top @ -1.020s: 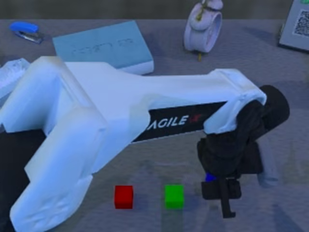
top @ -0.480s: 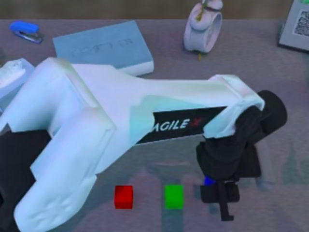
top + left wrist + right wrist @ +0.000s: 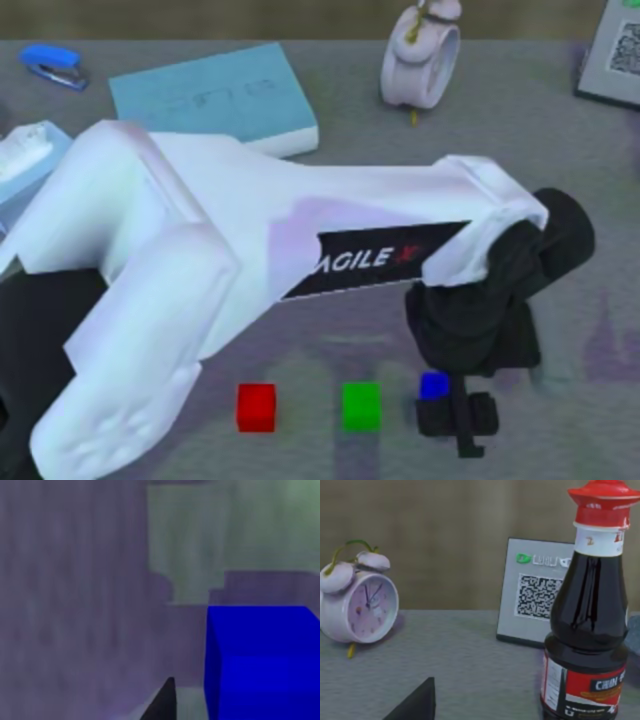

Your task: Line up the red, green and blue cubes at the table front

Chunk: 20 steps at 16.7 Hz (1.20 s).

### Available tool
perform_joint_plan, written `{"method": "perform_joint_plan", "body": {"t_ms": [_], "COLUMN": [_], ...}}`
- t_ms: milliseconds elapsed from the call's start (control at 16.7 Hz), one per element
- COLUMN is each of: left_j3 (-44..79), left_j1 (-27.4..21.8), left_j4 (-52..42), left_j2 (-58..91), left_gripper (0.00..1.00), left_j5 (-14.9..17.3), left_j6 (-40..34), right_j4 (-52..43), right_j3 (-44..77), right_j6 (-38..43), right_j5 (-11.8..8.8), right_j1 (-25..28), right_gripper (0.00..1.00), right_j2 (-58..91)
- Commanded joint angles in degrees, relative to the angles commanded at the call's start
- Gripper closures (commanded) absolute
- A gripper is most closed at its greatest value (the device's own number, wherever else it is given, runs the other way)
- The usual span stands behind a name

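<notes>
The red cube (image 3: 256, 407) and the green cube (image 3: 361, 406) sit side by side on the table (image 3: 560, 440) near its front edge. The blue cube (image 3: 433, 385) rests just right of the green one, half under my left gripper (image 3: 447, 402), which hangs over it. In the left wrist view the blue cube (image 3: 262, 660) fills the right side. One dark fingertip (image 3: 164, 702) stands apart from its face with a gap of table between, so the left gripper is open. My right arm is out of the top view; one of its fingertips (image 3: 422, 702) shows, set wide, with nothing held.
Along the back stand a blue stapler (image 3: 50, 65), a light-blue book (image 3: 215, 95), a pale alarm clock (image 3: 420, 60) and a QR-code sign (image 3: 615, 55). A dark sauce bottle (image 3: 587, 630) stands close in front of the right gripper. My left arm's white body covers the table's left-middle.
The left gripper's jaws have parted and its dark body has shifted slightly toward the front edge. More of the blue cube shows than before. The red and green cubes have not moved.
</notes>
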Motion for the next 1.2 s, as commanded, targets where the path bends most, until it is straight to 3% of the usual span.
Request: {"method": "perform_joint_plan", "body": {"t_ms": [120,660,1200], "left_j3": [0.00,0.20,10.58], "left_j1": [0.00,0.04,1.17], "left_j4": [0.00,-0.21,-13.92], "left_j2": [0.00,-0.06,-3.37], "left_gripper": [0.00,0.00,0.00], "left_j5": [0.00,0.00,-0.04], "left_j6": [0.00,0.05,-0.10], "right_j4": [0.00,0.00,0.00], "right_j3": [0.00,0.00,0.00], "right_j6": [0.00,0.00,0.00], "right_j5": [0.00,0.00,0.00], "right_j1": [0.00,0.00,0.00], "right_gripper": [0.00,0.00,0.00], "right_j2": [0.00,0.00,0.00]}}
